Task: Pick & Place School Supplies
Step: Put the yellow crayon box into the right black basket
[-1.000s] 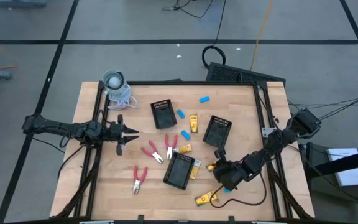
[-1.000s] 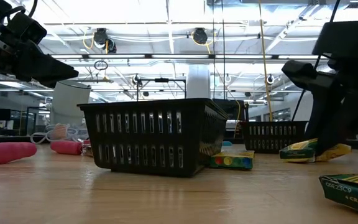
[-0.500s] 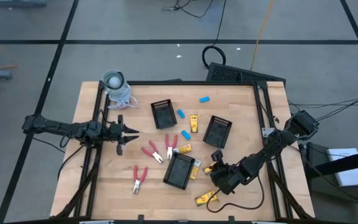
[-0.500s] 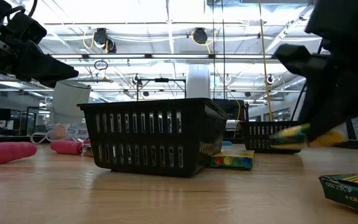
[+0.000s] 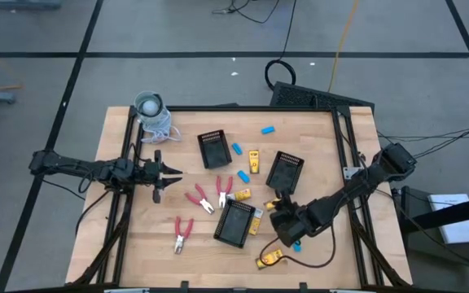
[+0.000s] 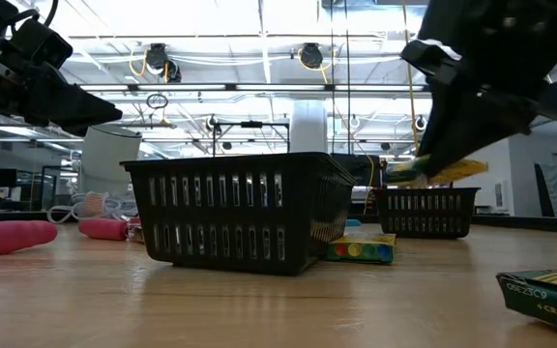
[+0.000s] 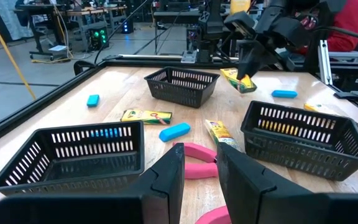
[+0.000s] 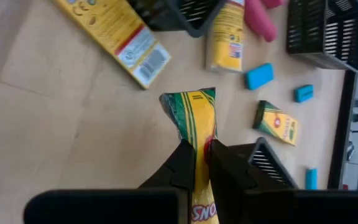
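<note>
My right gripper [image 5: 279, 215] is shut on a yellow crayon box [image 8: 192, 118] and hangs above the table just right of the near black tray [image 5: 236, 222]. It also shows in the low view [image 6: 450, 135] and in the left wrist view [image 7: 253, 59]. My left gripper [image 5: 169, 173] waits at the table's left side, slightly open and empty. Red-handled tools [image 5: 200, 198] lie flat between the two arms. More yellow boxes [image 5: 253, 160] and light-blue pieces [image 5: 237, 149] lie flat among the trays. My right gripper pinches the crayon box between its two fingers, by its two broad faces [image 8: 199, 148]. The box's free end [image 8: 189, 99] sticks out past the fingertips. The fingers slant down from the table's right side. The box is lifted clear of the table [image 6: 435, 172].
Two more black trays [image 5: 214, 148] [image 5: 284, 171] stand farther back. A grey-white round cup [image 5: 148, 105] sits at the far left corner. One yellow box [image 5: 269, 259] and a blue piece [image 5: 297, 245] lie near the front edge below my right arm.
My right gripper has gone up and toward the table's left and far side. It has carried the crayon box off the table top, so the box now hangs clear above it.
</note>
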You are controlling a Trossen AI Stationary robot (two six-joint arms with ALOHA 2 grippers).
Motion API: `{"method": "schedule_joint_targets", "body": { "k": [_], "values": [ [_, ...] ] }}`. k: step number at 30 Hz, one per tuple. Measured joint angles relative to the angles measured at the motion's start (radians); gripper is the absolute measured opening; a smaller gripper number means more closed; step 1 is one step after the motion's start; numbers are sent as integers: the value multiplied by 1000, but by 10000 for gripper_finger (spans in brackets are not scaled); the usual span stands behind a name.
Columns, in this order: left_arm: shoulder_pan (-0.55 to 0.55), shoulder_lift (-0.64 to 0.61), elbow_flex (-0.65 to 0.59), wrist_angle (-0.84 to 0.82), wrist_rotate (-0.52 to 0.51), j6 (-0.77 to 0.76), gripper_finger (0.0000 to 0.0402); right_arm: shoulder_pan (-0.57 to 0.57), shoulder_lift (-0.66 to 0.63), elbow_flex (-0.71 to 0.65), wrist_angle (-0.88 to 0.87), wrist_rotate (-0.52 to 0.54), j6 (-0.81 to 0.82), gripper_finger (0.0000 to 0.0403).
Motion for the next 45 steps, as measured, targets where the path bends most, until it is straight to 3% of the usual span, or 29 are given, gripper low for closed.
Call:
{"method": "schedule_joint_targets", "body": {
  "k": [16,21,35,45],
  "values": [
    [0,0,0,-4,0,2,97,-138,-109,11,-166,75,56,21],
    [0,0,0,-5,0,2,97,-194,-110,-5,-146,-2,39,21],
    [0,0,0,-5,0,2,97,-274,-109,-113,-98,-86,49,21],
    [0,0,0,-6,1,2,97,-274,-109,-113,-65,-87,64,154]
  ]
}}
